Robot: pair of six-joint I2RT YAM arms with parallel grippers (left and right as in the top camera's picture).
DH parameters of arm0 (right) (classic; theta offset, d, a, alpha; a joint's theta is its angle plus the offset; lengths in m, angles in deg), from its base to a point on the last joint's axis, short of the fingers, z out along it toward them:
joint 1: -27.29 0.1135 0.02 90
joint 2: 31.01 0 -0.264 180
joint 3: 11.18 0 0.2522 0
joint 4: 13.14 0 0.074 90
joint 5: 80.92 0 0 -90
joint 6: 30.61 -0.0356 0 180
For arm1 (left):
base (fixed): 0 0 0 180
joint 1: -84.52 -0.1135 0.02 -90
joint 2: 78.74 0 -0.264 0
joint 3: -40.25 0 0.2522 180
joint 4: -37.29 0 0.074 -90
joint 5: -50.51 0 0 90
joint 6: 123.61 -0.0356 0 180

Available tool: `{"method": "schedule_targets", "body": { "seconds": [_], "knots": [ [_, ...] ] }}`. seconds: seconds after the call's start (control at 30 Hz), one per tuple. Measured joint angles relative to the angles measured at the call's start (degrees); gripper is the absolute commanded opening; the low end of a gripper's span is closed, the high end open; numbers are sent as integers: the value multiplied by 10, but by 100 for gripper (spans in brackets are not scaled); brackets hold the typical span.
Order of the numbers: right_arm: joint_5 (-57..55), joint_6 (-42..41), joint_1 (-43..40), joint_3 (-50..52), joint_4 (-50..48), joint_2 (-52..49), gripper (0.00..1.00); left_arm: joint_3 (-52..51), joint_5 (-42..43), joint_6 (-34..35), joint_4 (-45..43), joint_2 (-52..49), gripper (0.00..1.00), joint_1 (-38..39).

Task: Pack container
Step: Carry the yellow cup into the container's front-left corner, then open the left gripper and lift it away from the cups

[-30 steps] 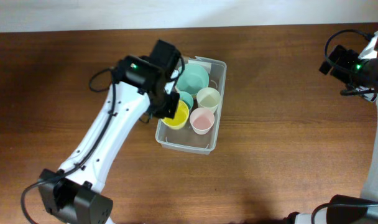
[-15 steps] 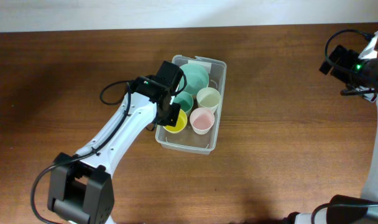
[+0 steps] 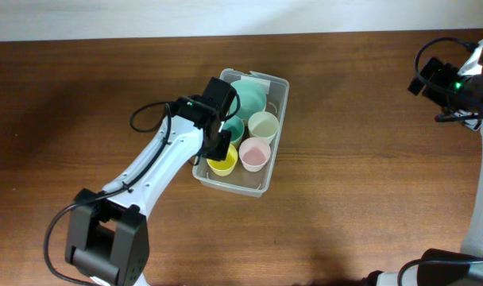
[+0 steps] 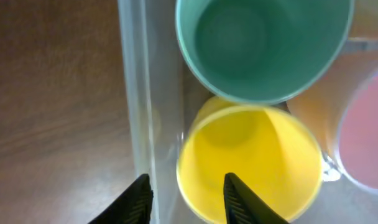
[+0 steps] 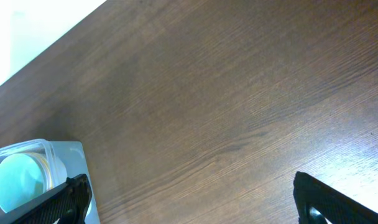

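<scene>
The clear container [image 3: 235, 185] stands mid-table and holds a teal bowl [image 3: 248, 97], a teal cup [image 3: 234, 129], a cream cup [image 3: 264, 125], a pink cup [image 3: 256, 153] and a yellow cup [image 3: 223, 164]. My left gripper [image 3: 218, 148] hovers over the container's left wall. In the left wrist view it [image 4: 189, 200] is open. One finger is at the wall [image 4: 136, 93] and the other is inside the yellow cup [image 4: 251, 162], below the teal cup [image 4: 263, 43]. My right gripper [image 3: 429, 77] is open and empty at the far right [image 5: 195, 205].
Bare brown wood surrounds the container. The right wrist view shows the container's corner [image 5: 68, 155] with the teal bowl [image 5: 18, 174] at its lower left. The table's far edge meets a white wall at the top.
My left gripper has lowered the yellow cup into the container's near left corner and loosened on it. The container's near end has shifted slightly left. The right arm has not moved.
</scene>
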State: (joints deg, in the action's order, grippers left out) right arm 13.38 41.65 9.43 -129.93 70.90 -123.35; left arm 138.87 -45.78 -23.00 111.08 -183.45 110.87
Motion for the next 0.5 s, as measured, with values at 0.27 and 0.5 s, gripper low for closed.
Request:
{"method": "schedule_targets", "body": {
  "seconds": [0.27,0.5],
  "knots": [
    [0,0,0,0,0,0,99,200,-5,1,119,-3,57,-1],
    [0,0,0,0,0,0,99,204,-45,1,116,-3,28,-45]
  ]
}}
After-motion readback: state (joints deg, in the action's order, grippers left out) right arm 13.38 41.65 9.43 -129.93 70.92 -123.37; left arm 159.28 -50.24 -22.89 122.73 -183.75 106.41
